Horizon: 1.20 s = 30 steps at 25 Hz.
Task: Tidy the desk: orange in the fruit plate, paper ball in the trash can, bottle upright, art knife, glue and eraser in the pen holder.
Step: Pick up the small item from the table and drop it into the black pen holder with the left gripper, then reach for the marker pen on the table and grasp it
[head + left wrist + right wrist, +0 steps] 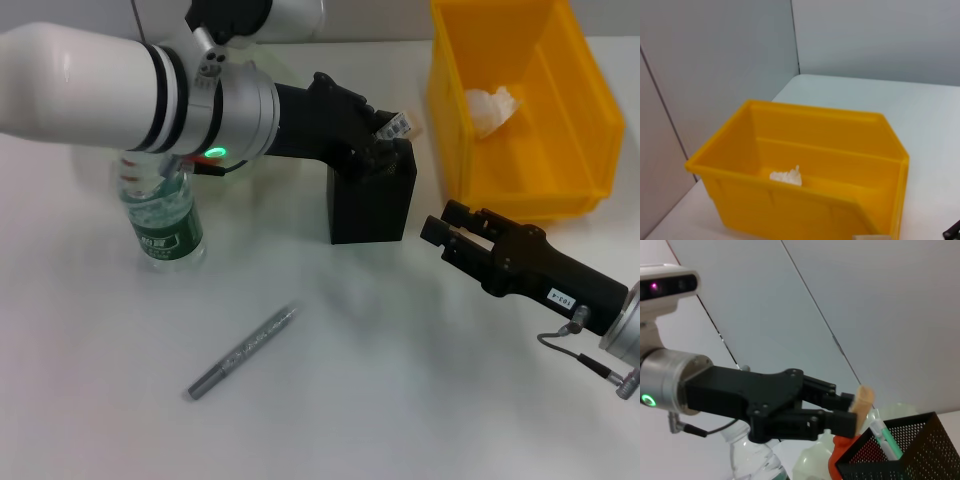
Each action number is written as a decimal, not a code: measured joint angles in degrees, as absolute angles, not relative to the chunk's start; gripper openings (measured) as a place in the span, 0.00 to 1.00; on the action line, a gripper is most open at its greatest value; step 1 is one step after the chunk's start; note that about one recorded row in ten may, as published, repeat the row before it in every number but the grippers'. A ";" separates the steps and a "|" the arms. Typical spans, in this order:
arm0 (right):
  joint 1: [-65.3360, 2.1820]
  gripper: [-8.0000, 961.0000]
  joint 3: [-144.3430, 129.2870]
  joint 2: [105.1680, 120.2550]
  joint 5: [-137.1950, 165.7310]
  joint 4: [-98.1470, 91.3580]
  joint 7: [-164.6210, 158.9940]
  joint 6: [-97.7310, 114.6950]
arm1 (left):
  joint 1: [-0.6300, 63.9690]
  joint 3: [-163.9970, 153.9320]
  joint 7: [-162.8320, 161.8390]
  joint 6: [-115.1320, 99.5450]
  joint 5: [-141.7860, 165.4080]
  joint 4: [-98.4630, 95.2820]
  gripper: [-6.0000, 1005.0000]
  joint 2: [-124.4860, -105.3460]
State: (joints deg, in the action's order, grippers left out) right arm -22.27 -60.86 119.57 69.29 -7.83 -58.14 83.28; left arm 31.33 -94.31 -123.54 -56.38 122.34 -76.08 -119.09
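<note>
My left gripper [390,130] is shut on the tan eraser [401,124], holding it just above the mouth of the black mesh pen holder [372,205]. The right wrist view shows the same grip on the eraser [863,399], with the mint-green art knife [885,437] standing inside the pen holder [910,452]. Behind the holder, the orange [840,449] sits by the pale green fruit plate [810,462]. The bottle [160,215] stands upright. The grey glue [243,352] lies flat on the desk [400,380]. The paper ball [492,108] is in the yellow trash can [455,140]. My right gripper [443,226] hovers open right of the holder.
My left arm stretches across the back of the desk and hides what lies behind it in the head view. The trash can [805,160] with the paper ball [787,176] stands near the desk's far right corner, by grey partition walls.
</note>
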 joint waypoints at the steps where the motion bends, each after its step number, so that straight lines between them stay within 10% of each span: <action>1: -22.23 0.53 -60.89 119.59 69.30 -7.77 -58.16 83.30 | 31.46 -94.57 -123.52 -55.95 122.44 -75.54 0.37 -119.09; 30: -22.06 0.53 -60.90 119.62 69.71 -6.69 -58.36 84.99 | 30.07 -95.16 -124.50 -57.92 124.47 -78.99 0.42 -118.82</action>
State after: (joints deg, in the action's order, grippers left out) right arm -22.06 -60.91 119.62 69.71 -6.69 -58.36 84.99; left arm 30.07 -95.16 -124.50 -57.92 124.47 -78.99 -118.82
